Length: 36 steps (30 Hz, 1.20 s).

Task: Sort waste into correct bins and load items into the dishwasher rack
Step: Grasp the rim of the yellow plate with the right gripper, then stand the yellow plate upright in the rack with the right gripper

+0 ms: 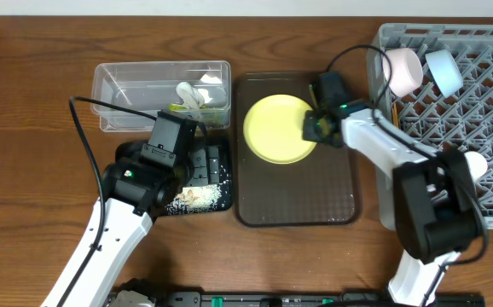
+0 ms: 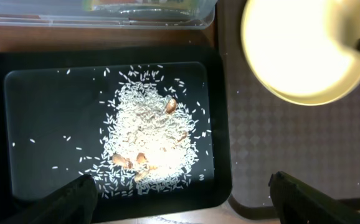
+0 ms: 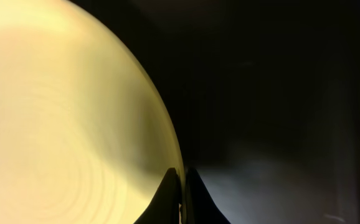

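Nearest, the left gripper [image 2: 189, 200] hangs over the black tray [image 2: 37, 99], jaws spread wide and holding nothing; rice scraps [image 2: 149, 130] lie heaped below it. Further on, the right arm [image 1: 391, 153] reaches leftward, and the right gripper [image 3: 181, 193] is pinched onto the right rim of the yellow plate [image 1: 274, 128], a plain round glossy disc at the far part of the brown serving tray [image 1: 298, 200].

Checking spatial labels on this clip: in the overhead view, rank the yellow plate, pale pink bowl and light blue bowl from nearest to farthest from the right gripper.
1. yellow plate, on the brown tray; the right gripper grips its rim.
2. pale pink bowl, at the rack's top-left corner.
3. light blue bowl, just beyond the pink one.
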Each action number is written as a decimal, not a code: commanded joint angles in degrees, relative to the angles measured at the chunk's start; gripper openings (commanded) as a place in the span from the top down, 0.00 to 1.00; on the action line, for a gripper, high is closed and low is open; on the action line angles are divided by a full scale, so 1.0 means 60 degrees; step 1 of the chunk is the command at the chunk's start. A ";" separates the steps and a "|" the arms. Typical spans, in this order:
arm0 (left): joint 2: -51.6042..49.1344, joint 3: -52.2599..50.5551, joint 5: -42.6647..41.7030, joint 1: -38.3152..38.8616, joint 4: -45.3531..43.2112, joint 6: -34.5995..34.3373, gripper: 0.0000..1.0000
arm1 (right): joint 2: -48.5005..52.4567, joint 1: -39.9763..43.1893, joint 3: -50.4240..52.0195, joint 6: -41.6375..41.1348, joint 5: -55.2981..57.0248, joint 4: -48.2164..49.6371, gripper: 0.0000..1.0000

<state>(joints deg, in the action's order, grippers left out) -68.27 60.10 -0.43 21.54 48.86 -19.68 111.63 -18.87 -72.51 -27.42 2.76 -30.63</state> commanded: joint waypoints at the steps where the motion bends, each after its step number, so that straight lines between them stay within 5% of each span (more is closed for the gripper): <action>1: -0.0036 0.0022 0.0153 0.0004 0.0036 -0.0127 0.09 | -0.1282 0.0561 0.0055 0.1147 0.0586 -0.0306 0.99; 12: -0.0036 0.0022 0.0153 0.0004 0.0029 -0.0127 0.09 | -0.5176 0.2259 0.0055 0.4830 0.3421 -0.0652 0.99; 20: -0.0036 0.0022 0.0153 0.0004 0.0029 -0.0124 0.09 | -0.6193 0.3370 0.0055 0.7876 0.6368 -0.0291 0.99; 24: -0.0036 0.0022 0.0153 0.0004 0.0029 -0.0124 0.09 | -0.6127 0.3621 0.0058 0.7974 0.7887 -0.0372 0.99; 36: -0.0036 0.0022 0.0153 0.0004 0.0033 -0.0124 0.09 | -0.5056 0.3672 0.0073 0.7646 0.8043 -0.0860 0.99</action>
<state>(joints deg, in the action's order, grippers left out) -68.27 60.10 -0.43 21.54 49.01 -19.68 79.18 2.94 -72.10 19.25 48.99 -35.57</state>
